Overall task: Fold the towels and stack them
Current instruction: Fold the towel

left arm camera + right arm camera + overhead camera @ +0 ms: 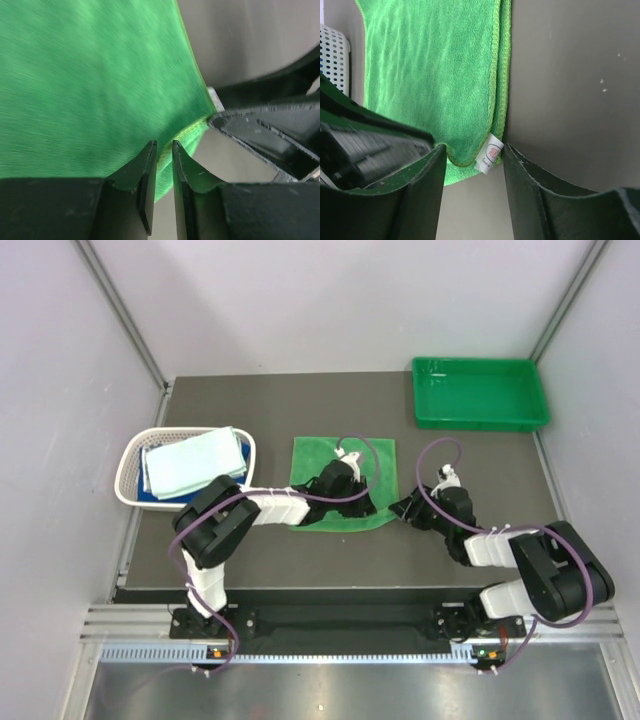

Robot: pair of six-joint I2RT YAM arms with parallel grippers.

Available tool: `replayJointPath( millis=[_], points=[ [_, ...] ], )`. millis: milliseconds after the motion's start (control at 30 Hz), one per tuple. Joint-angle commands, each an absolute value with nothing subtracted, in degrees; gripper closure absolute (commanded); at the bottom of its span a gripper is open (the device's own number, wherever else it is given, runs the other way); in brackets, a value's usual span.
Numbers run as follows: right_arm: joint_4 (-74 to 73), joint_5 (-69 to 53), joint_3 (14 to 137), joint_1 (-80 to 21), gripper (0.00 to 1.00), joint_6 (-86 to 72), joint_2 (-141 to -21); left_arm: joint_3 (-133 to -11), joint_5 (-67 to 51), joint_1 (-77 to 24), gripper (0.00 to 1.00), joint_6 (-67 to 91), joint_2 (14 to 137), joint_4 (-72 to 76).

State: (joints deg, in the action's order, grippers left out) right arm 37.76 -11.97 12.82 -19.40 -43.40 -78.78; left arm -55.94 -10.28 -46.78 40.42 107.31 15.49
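Well, the green towel point(420, 75) is soft and floppy, so grab its corner. The right gripper point(475, 148) gapes there. Whether the left gripper point(164, 150) pinches it, I cannot tell.

The green towel point(320, 455) lay mid-tabletop point(300, 560). The left end effector point(164, 146) and its arm blocked the towel's near edge. The right end effector point(474, 149) stood at its near right corner, leaving scant room between the 2. Left of the towel, the white basket point(128, 462), heaped with folded towels point(195, 462), closed that side. The green tray point(480, 423) sat close by, beyond its far right corner. Bare tabletop lay open past the towel's far edge and toward the tray.
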Motion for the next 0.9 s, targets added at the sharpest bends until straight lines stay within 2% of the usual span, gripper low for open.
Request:
replayJointPath(
  millis=[0,367,633,767,867],
  points=[
    [35.42,-11.25,12.13,-19.95,0.51,-42.89,-77.00,-58.01,-12.04,-49.30,0.77,41.31,108.54,19.69],
    [35.33,-12.92,13.80,-20.13,0.52,-43.24,-78.57,-57.13,-13.71,-53.17,0.80,42.63,108.02,20.04],
    [28.32,-10.82,13.27,-20.04,0.52,-41.32,-72.52,-54.06,-15.11,-53.35,0.80,42.54,103.81,19.95],
    [20.05,-5.72,16.07,-19.51,0.50,-38.06,-68.30,-55.01,-10.03,-52.82,0.76,38.34,96.61,13.57],
    [14.95,-3.17,21.08,-18.63,0.47,-34.81,-66.97,-59.14,1.63,-50.55,0.73,35.52,91.33,3.49]
  ],
)
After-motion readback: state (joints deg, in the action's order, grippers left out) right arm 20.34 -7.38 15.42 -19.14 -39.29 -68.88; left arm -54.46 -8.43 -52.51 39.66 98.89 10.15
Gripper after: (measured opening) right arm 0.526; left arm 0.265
